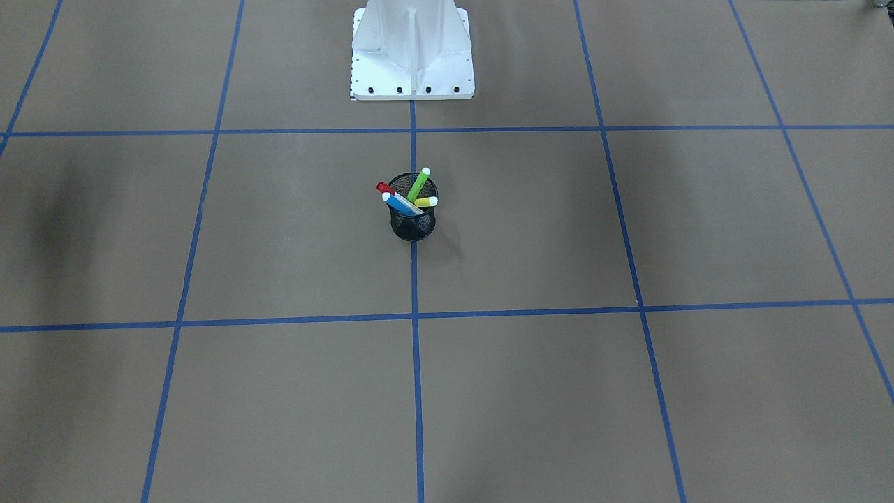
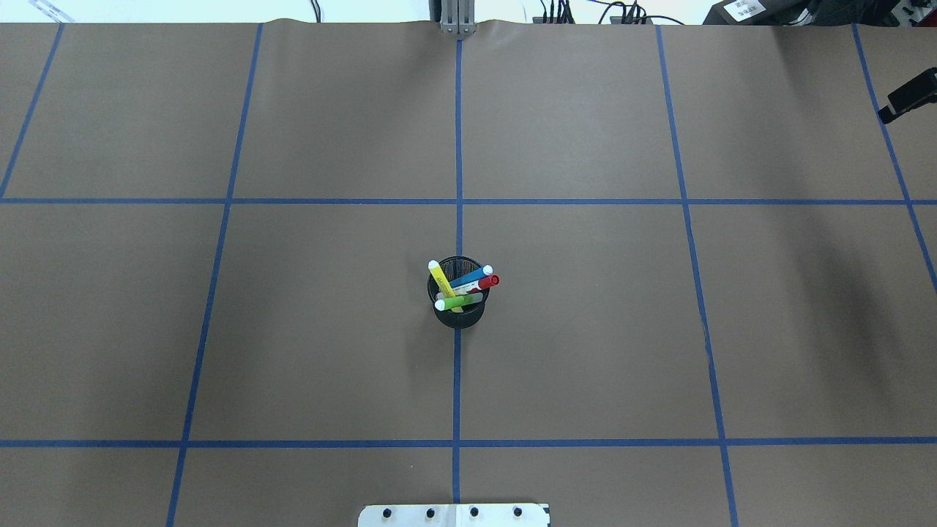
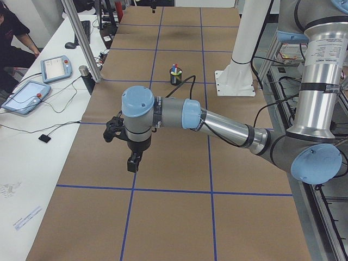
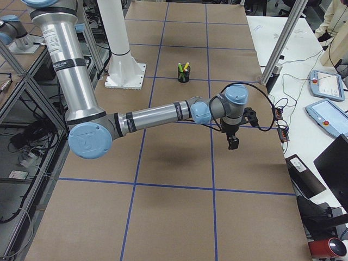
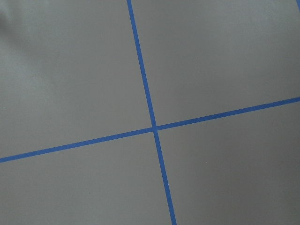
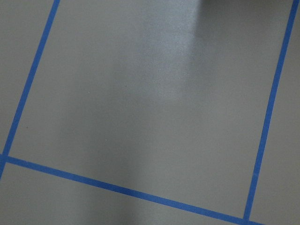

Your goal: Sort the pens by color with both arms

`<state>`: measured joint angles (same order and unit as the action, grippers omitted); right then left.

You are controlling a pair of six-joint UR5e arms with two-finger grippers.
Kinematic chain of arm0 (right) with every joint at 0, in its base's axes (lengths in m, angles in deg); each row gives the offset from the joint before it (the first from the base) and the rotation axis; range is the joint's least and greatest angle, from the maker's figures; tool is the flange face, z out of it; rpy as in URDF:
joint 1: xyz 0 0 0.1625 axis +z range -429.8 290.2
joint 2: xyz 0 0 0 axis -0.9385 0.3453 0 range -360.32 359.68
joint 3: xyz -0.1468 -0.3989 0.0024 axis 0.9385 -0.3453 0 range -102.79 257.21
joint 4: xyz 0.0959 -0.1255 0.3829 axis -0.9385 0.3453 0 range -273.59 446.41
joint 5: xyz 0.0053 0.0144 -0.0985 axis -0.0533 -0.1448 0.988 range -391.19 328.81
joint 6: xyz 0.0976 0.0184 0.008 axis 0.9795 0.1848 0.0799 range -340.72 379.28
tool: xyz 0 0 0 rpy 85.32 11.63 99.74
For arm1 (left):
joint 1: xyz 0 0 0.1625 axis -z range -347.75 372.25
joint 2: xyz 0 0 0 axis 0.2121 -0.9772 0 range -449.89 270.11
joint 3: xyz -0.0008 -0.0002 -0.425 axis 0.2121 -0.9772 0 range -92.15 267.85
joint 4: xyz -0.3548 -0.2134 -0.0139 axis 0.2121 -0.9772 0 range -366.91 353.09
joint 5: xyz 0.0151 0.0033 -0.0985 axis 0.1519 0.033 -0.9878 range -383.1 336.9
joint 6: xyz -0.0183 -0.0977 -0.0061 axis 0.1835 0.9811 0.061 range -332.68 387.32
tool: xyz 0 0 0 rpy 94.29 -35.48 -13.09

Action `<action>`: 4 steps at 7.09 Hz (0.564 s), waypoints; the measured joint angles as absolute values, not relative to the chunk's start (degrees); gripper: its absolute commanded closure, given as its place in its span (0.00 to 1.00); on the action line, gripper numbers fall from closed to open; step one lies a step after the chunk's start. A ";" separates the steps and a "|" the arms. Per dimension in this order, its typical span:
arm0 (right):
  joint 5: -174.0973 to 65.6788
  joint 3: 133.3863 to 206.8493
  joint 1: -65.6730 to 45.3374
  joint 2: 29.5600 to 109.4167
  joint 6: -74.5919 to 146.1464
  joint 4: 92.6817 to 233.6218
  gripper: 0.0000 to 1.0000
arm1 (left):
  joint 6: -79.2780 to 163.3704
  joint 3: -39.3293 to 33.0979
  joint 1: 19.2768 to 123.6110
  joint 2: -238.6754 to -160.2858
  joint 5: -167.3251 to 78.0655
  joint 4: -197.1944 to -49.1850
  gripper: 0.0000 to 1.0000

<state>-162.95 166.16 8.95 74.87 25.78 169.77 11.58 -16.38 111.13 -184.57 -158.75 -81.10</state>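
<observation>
Four pens stand together in a black mesh cup (image 1: pixel 413 225) at the table's middle: a blue pen (image 1: pixel 401 202), a white pen with red cap (image 1: pixel 382 187), a green pen (image 1: pixel 419 184) and a yellow pen (image 1: pixel 426 202). The overhead view also shows the cup (image 2: pixel 460 316) with the yellow (image 2: pixel 441 280), blue (image 2: pixel 472 278), red-capped (image 2: pixel 489 281) and green (image 2: pixel 457 301) pens. My left gripper (image 3: pixel 132 162) hangs above the table far from the cup. My right gripper (image 4: pixel 232 143) hangs above the opposite end. Whether either is open or shut, I cannot tell.
The brown table is marked with a blue tape grid (image 2: pixel 458 201). The white post stands behind the cup. A black device (image 2: pixel 908 95) juts in at the overhead view's right edge. Tablets and cables (image 3: pixel 32 92) lie on the side bench.
</observation>
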 measured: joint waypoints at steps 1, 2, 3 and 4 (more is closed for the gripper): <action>-163.34 166.15 8.95 75.37 26.06 168.62 0.01 | 11.58 -16.37 111.13 -184.56 -158.73 -81.07 0.01; -164.68 166.16 8.88 75.08 27.01 168.15 0.03 | 11.58 -16.40 111.13 -184.55 -158.74 -81.07 0.01; -167.55 166.09 8.27 73.05 30.71 167.97 0.03 | 11.58 -16.48 111.13 -184.55 -158.77 -80.99 0.01; -170.24 166.19 6.45 69.76 37.62 167.82 0.03 | 11.58 -16.52 111.12 -184.52 -158.79 -80.96 0.01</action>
